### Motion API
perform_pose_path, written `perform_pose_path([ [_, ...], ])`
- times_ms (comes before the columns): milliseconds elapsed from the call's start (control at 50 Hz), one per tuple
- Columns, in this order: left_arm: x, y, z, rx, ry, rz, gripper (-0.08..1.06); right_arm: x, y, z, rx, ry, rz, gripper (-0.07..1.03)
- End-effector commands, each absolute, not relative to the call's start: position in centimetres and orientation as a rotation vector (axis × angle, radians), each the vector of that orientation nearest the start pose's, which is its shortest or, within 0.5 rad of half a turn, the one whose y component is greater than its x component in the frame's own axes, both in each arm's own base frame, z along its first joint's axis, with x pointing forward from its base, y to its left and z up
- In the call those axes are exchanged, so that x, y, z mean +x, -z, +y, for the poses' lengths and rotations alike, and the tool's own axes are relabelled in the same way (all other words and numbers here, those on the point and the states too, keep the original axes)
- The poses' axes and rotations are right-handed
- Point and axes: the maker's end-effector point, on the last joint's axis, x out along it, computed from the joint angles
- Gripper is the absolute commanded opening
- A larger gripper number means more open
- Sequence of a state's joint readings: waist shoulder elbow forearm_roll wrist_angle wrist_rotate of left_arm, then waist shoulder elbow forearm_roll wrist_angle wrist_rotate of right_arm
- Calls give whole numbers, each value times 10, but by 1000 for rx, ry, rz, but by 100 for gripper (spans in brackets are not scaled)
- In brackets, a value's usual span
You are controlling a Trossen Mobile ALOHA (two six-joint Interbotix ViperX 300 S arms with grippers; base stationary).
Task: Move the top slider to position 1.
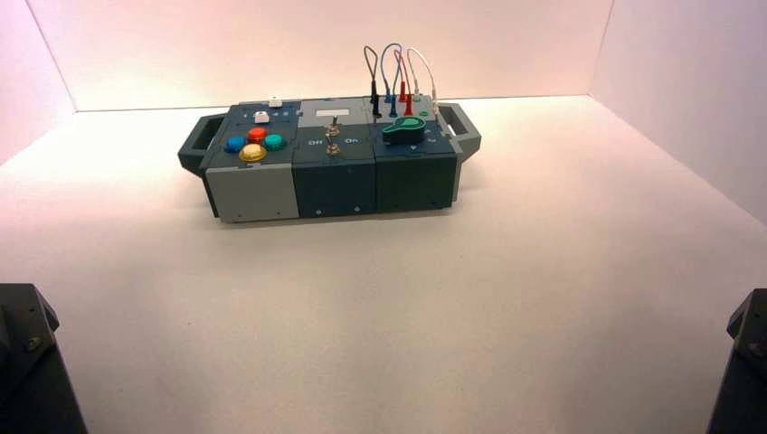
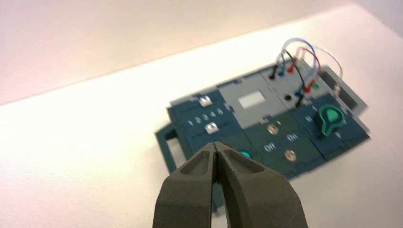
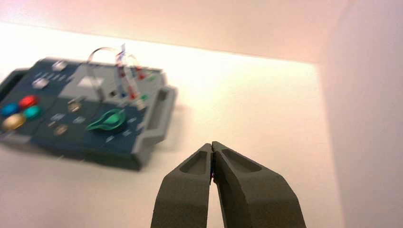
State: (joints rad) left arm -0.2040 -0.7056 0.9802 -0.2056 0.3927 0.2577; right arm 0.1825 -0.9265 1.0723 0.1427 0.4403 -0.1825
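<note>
The box (image 1: 330,181) stands at the far middle of the table. The top slider (image 1: 274,101) is a tiny white knob at the box's far left edge. In the left wrist view the top slider (image 2: 205,100) sits beyond a row of white numerals, with position 1 (image 2: 191,123) first in the row. Its setting is too blurred to tell. A bigger white square knob (image 2: 211,127) lies nearer. My left gripper (image 2: 216,146) is shut and empty, well short of the box. My right gripper (image 3: 211,145) is shut and empty, off to the box's right.
On the box are four round coloured buttons (image 1: 254,143), a toggle switch (image 1: 333,128) between Off and On lettering, a green knob (image 1: 403,132) and looped wires (image 1: 398,77). Both arms are moving at the near corners, left (image 1: 25,362) and right (image 1: 746,357). White walls enclose the table.
</note>
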Motion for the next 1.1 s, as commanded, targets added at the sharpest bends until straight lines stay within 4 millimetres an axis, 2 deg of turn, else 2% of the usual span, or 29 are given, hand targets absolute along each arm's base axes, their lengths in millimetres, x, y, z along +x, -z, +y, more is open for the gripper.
perform_pose_path([
  [20,284,-219,-77,104,311,672,-3,240,-229,68,-78,-302,609,-2],
  [200,305,-214,-88,86,332,763,-3,240,-227,78,-29,-339,713,-2],
  [360,316,-205,-103,92,363,805,-3,235,-229,83,-55,-374,762,-2],
  [560,333,-181,-130,123,417,887,-3,232,-231,85,-80,-395,777,-2],
  [700,347,-168,-142,118,425,927,-3,235,-223,88,-90,-403,807,-2],
  [840,364,-156,-149,-4,360,982,-3,237,-212,95,-104,-425,840,-2],
  [940,380,-140,-155,-96,301,1038,-3,239,-209,106,-120,-457,828,-2],
  [1080,392,-115,-160,-109,278,1118,-3,240,-205,119,-137,-495,835,-2],
  [1100,398,-104,-162,-104,275,1140,-3,239,-203,125,-145,-516,838,-2],
])
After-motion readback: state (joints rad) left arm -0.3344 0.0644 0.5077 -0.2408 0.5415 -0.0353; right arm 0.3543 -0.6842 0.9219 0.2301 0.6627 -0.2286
